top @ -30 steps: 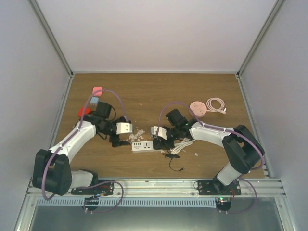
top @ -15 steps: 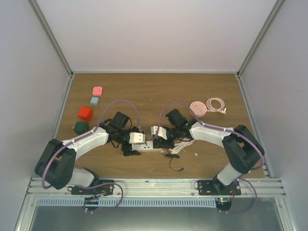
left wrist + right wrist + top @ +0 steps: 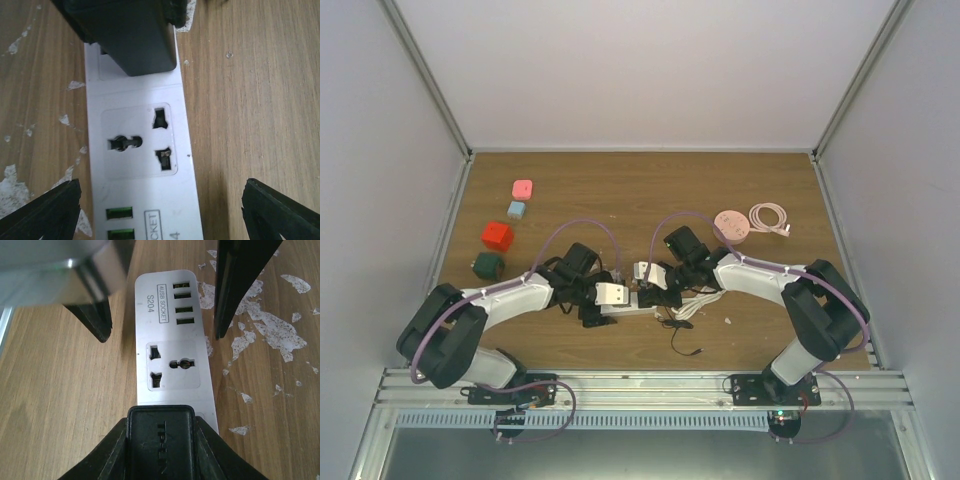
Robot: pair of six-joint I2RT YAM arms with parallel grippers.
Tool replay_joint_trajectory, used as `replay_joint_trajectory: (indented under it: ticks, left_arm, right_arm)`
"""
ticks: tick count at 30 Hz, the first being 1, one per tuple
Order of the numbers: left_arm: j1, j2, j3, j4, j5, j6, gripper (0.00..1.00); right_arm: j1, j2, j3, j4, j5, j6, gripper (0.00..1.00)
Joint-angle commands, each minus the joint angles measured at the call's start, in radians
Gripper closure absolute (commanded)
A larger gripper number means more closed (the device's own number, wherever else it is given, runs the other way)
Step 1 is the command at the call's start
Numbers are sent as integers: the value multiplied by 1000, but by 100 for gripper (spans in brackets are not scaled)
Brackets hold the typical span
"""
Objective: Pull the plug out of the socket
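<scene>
Where the two arms meet near the middle of the table (image 3: 650, 180), the white strip (image 3: 145, 200) lies left to right on the wood. The black plug (image 3: 160, 450) stands in the socket at its right end and looks fully seated. The right claw (image 3: 160, 440) is closed on the plug, with its fingers (image 3: 107, 452) pressed against both sides of the black body. The left claw (image 3: 160, 215) is wide open and lowered over the strip's left end. Its fingertips (image 3: 50, 212) stand one on each side of the strip, level with the USB ports (image 3: 120, 215), and both are clear of it. Between the two claws one free socket (image 3: 140, 142) shows bare.

White flecks (image 3: 260, 325) are scattered on the wood along the far side of the strip. On the near side, to the right, a thin black cable (image 3: 682, 340) trails towards the table's near edge. A white cord (image 3: 705, 297) is bunched under the right arm. Further right and farther back lie a pink disc (image 3: 730, 222) and, just beside it, a coiled cable (image 3: 770, 216). Well apart on the left, four blocks sit in a loose line from far to near: pink block (image 3: 523, 188), blue block (image 3: 517, 210), red block (image 3: 498, 236) and green block (image 3: 488, 265)
</scene>
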Motion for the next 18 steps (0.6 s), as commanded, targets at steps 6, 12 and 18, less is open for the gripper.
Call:
replay_joint_trajectory:
  ticks: [6, 12, 18]
  left_arm:
    - [-42, 49, -24, 110, -49, -17, 27]
    - [-44, 48, -51, 96, -79, -16, 48]
    - [-44, 61, -59, 69, -121, -12, 62]
  right_arm:
    - [8, -9, -2, 26, -11, 3, 74]
    - [8, -35, 4, 29, -41, 21, 77]
    - [9, -42, 14, 32, -57, 27, 78]
